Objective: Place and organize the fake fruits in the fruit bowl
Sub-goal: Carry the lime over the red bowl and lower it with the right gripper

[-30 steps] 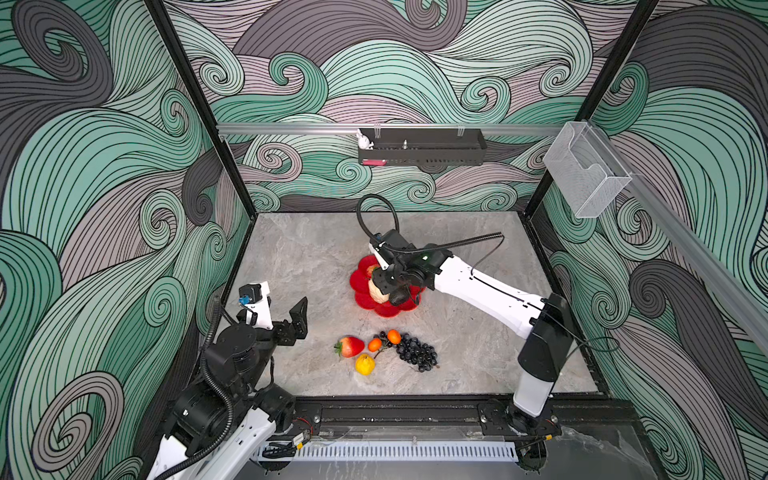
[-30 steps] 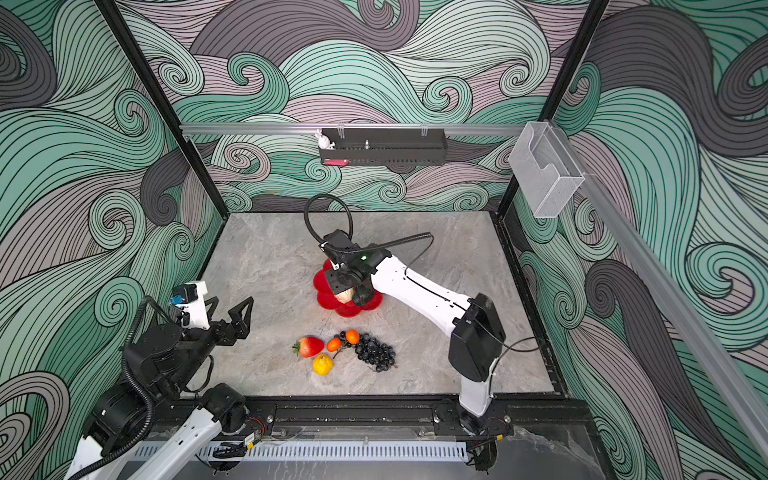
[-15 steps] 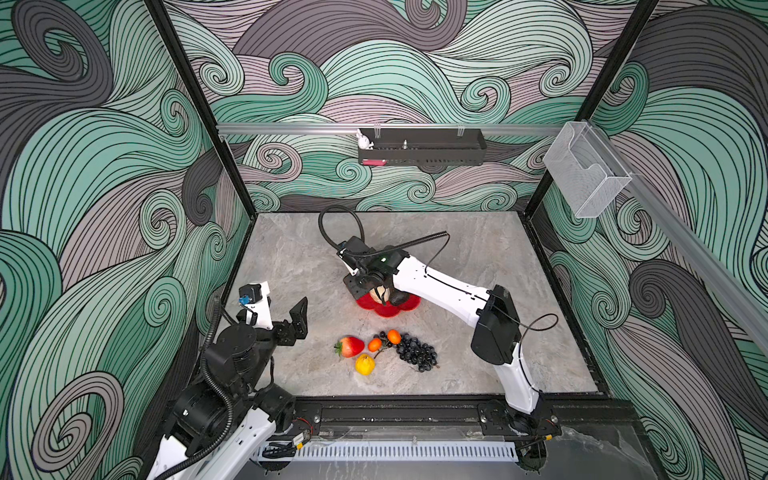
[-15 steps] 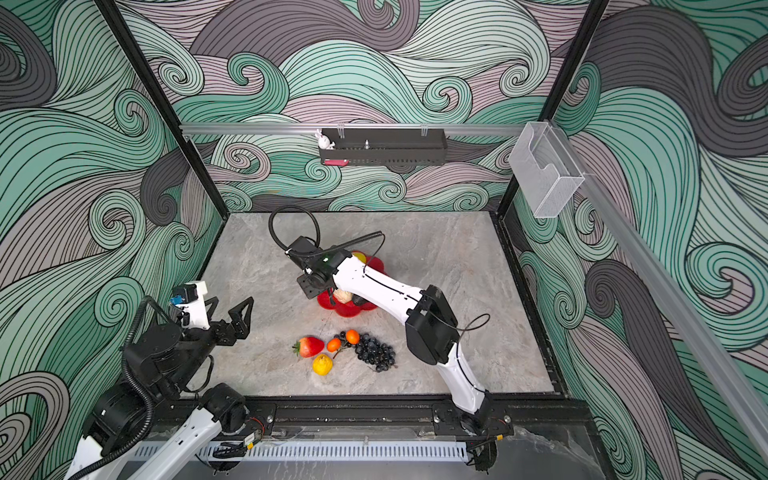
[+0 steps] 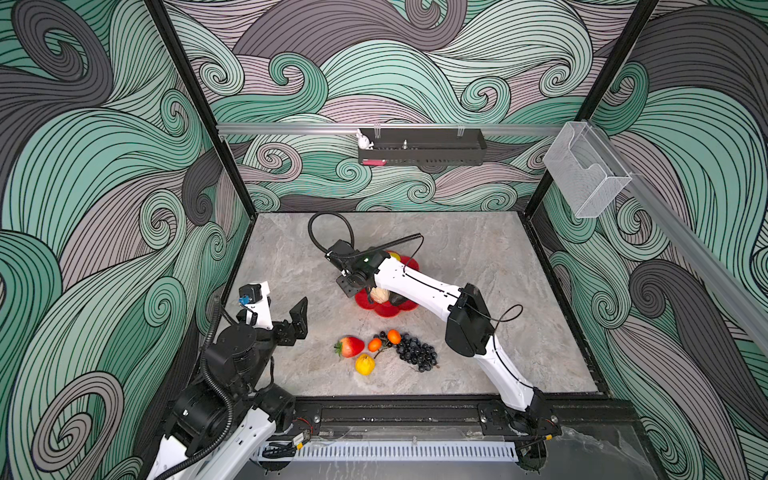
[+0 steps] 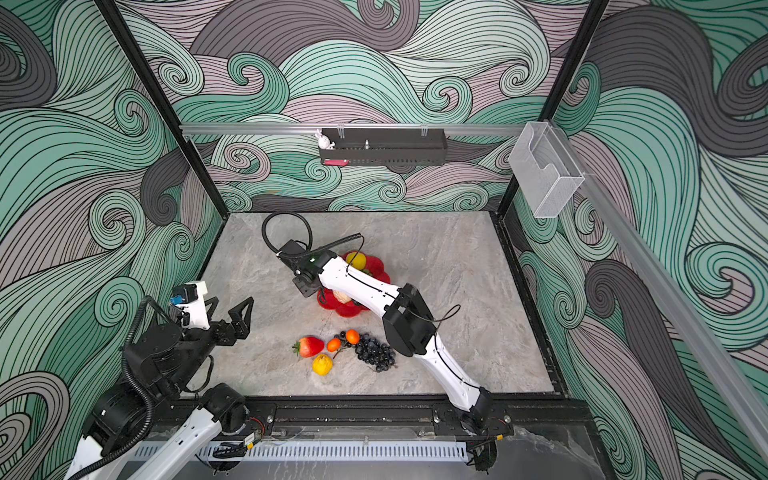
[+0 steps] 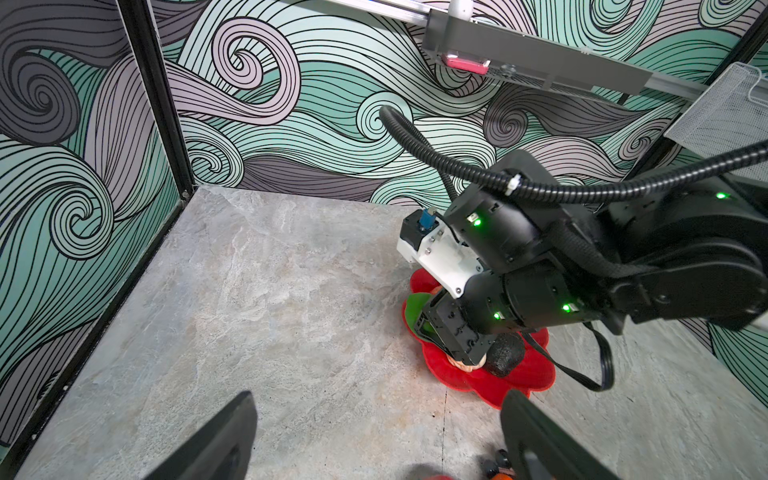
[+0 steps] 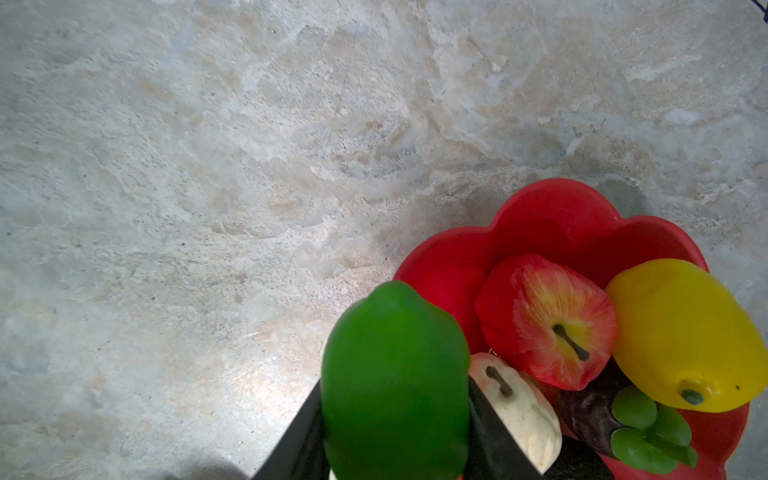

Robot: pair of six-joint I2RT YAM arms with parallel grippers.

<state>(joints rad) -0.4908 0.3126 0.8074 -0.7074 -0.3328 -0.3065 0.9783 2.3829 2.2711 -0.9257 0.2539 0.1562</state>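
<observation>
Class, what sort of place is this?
Probably a robot test cell: two white-and-black robot arms on a black rail, wave-patterned walls boxing in a grey marbled tabletop, plastic fruits beside a red flower-shaped bowl.

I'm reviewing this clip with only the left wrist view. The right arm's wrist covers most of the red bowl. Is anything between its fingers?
Observer: Yes. The right wrist view shows the right gripper shut on a green bell pepper at the rim of the fruit bowl.
Operator: What lies in the bowl?
Observer: At least a red apple, a yellow lemon, a cream piece and a dark fruit with green leaves.
Operator: How many fruits lie outside it?
Observer: Both top views show five: a strawberry, two small oranges, a yellow fruit and a grape bunch.
</observation>
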